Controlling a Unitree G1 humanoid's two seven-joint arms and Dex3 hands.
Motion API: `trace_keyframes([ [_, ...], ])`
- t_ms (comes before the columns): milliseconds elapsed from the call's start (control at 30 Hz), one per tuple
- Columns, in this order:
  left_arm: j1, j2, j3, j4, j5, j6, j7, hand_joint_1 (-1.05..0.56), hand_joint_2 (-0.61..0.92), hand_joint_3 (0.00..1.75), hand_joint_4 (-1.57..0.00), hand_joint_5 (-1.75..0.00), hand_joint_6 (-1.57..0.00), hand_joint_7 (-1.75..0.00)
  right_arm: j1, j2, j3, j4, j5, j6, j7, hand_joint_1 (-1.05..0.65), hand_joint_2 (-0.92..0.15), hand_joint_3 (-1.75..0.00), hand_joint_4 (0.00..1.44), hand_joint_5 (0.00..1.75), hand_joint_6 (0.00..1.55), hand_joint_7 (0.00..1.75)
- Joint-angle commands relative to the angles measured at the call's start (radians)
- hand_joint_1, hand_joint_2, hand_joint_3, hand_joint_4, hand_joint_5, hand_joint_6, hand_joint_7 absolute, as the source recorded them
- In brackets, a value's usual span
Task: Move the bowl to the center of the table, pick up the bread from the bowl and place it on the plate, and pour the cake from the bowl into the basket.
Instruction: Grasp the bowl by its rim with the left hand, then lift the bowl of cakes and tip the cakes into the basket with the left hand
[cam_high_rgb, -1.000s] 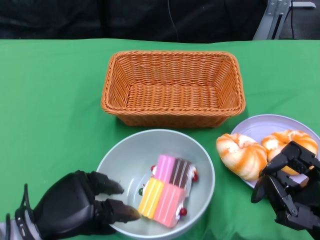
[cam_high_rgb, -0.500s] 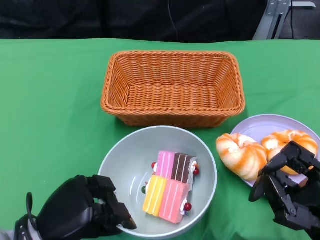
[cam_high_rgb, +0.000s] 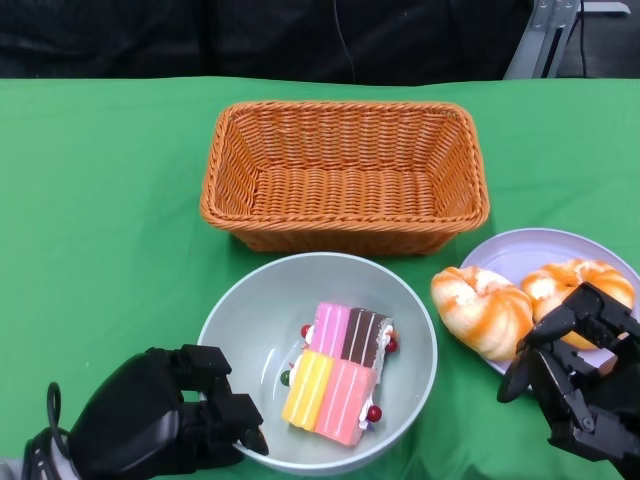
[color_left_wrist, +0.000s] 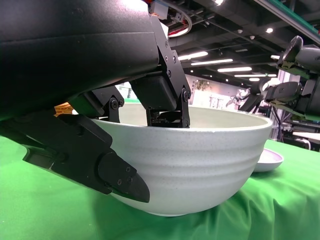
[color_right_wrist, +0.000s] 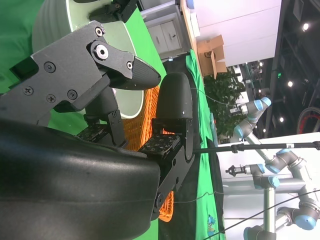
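Bench covered in plain bright green cloth. Basket woven in orange-brown wicker. Bowl pale grey-green, faintly speckled, with ribbed bands seen on its outer wall in the left wrist view. Cake striped in pink, yellow and chocolate brown, dotted with red berries. Plate pale lilac-grey. Two bread rolls swirled orange and cream-white. Both hands, left and right, black throughout.

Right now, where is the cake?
In the head view the cake lies inside the bowl, just in front of the basket, right of the left hand.
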Motion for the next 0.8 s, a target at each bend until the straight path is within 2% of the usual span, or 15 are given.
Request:
trace_keyframes([
  [33, 0.007, 0.03, 0.024, -0.025, -0.027, -0.02, 0.003, 0.01, 0.56, 0.7, -1.05, -1.01, -0.99, -1.01, -0.002, -0.01, -0.016, 0.002, 0.011, 0.003, -0.002, -0.15, -0.57, -0.95, 0.73, 1.53, 0.65, 1.24],
  [133, 0.015, 0.045, 0.041, -0.05, -0.037, -0.038, -0.017, 0.0, 0.46, 0.88, -1.06, -0.97, -1.0, -1.0, -0.002, -0.01, -0.016, 0.005, 0.008, 0.004, -0.005, -0.16, -0.57, -0.94, 0.72, 1.52, 0.65, 1.23],
  [333, 0.05, 0.075, 0.091, -0.116, -0.073, -0.06, -0.057, 0.02, 0.37, 1.02, -1.09, -0.93, -1.02, -0.98, -0.005, -0.007, -0.016, 0.013, 0.004, -0.001, -0.007, -0.17, -0.57, -0.94, 0.73, 1.53, 0.65, 1.25],
  [500, 0.076, 0.083, 0.138, -0.147, -0.107, -0.098, -0.079, 0.02, 0.36, 1.08, -1.1, -0.93, -1.02, -0.98, -0.009, 0.003, -0.017, 0.027, -0.007, -0.023, -0.012, -0.18, -0.57, -0.93, 0.72, 1.54, 0.64, 1.25],
  [633, 0.096, 0.084, 0.174, -0.17, -0.123, -0.117, -0.092, 0.02, 0.37, 1.1, -1.07, -1.04, -0.99, -1.05, -0.012, 0.008, -0.016, 0.039, -0.024, -0.039, -0.019, -0.21, -0.56, -0.92, 0.72, 1.54, 0.65, 1.25],
  [667, 0.1, 0.085, 0.184, -0.178, -0.128, -0.122, -0.098, 0.03, 0.36, 1.13, -1.03, -1.14, -0.98, -1.08, -0.014, 0.009, -0.016, 0.044, -0.027, -0.048, -0.018, -0.22, -0.56, -0.92, 0.72, 1.54, 0.65, 1.25],
  [800, 0.119, 0.084, 0.223, -0.211, -0.154, -0.141, -0.127, 0.04, 0.3, 1.2, -0.96, -1.37, -0.97, -1.11, -0.018, 0.013, -0.014, 0.063, -0.035, -0.074, -0.021, -0.22, -0.58, -0.92, 0.72, 1.56, 0.65, 1.27],
])
